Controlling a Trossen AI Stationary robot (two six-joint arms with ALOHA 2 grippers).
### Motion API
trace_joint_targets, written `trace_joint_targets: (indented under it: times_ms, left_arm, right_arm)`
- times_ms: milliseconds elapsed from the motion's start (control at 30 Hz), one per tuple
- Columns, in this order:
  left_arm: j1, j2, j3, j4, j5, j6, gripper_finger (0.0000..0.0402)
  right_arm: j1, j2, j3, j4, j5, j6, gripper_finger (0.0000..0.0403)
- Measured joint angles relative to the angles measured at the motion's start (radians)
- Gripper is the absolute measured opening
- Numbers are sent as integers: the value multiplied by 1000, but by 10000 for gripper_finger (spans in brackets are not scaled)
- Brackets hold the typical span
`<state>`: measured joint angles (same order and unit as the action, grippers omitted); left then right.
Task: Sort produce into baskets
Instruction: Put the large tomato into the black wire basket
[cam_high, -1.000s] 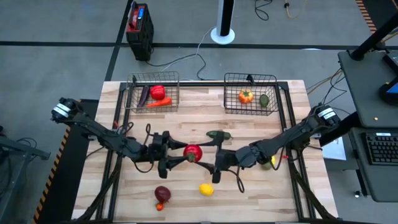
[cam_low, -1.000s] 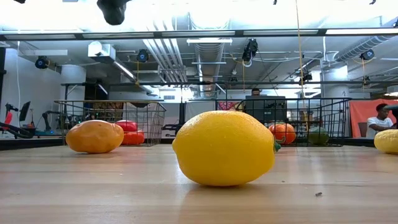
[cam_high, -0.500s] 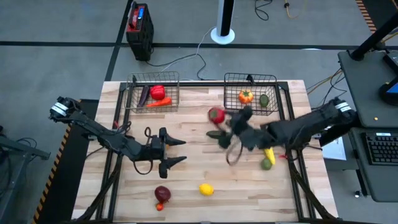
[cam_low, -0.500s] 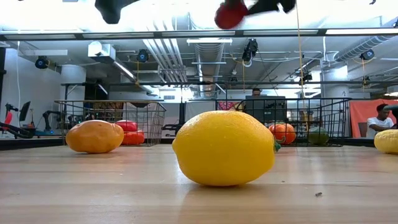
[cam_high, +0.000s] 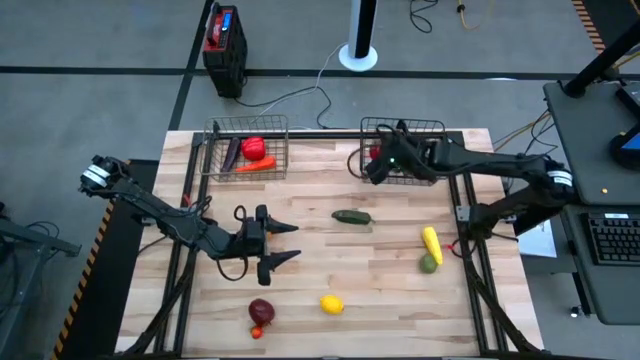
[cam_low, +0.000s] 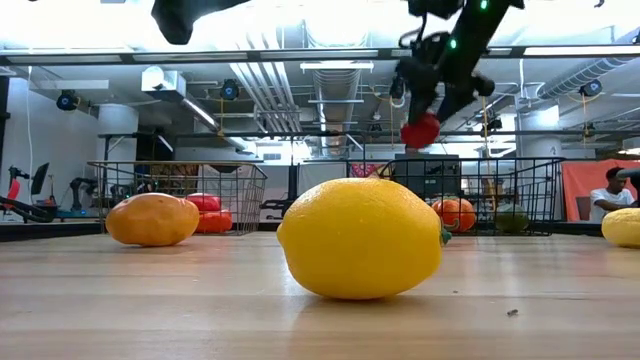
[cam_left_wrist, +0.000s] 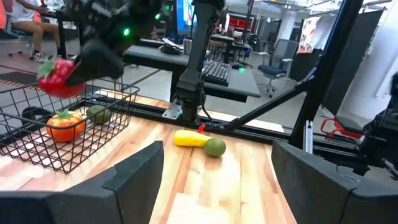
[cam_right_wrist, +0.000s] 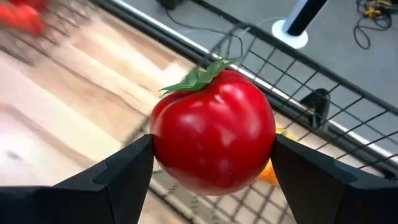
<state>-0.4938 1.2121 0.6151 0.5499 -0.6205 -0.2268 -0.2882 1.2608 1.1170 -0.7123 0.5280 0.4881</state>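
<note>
My right gripper (cam_high: 381, 160) is shut on a red tomato (cam_right_wrist: 214, 130) with a green leafy top. It holds the tomato in the air over the left rim of the right basket (cam_high: 441, 150), which holds an orange piece (cam_high: 396, 154) and a green one (cam_high: 425, 160). In the low view the tomato (cam_low: 421, 131) hangs above that basket (cam_low: 500, 195). The left basket (cam_high: 215, 150) holds red, orange and purple pieces. My left gripper (cam_high: 288, 243) stands open over the table's middle left, level, with nothing between its fingers. My right gripper pinches the tomato between its two fingers (cam_right_wrist: 118, 177), one on each of its round sides (cam_right_wrist: 163, 149). The fingers slant downward, coming from the table's right. The tomato is lifted clear, and its green top (cam_right_wrist: 202, 76) points away from the wrist.
Loose on the table lie a dark green cucumber (cam_high: 352, 216), a yellow piece (cam_high: 431, 243) with a green lime (cam_high: 428, 263) beside it, a lemon (cam_high: 331, 304) and a dark red piece (cam_high: 261, 311) near the front edge. A person sits in the room beyond.
My right gripper has carried the tomato from the table's middle, just off my left gripper's fingertips, toward the far edge and right, to the right basket. It has turned and tipped downward on the way. My left gripper has stayed in place, open, and rolled a little.
</note>
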Motion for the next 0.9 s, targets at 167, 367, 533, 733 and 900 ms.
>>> trace_joint_targets:
  times_ms: [167,367,533,733,900]
  left_arm:
    - [0,0,0,-1,0,8,279]
    - [0,0,0,-1,-11,8,279]
    - [0,0,0,-1,-44,9,279]
    - [0,0,0,0,-53,6,279]
    - [0,3,0,1,-53,5,279]
  right_arm:
    - [-69,-11,-118,164,-23,-103,297]
    - [-139,-10,-258,323,-42,-114,297]
    - [-184,-10,-342,464,-112,-174,297]
    - [-229,2,-352,495,-155,-246,297]
    - [-273,2,-352,495,-245,-246,297]
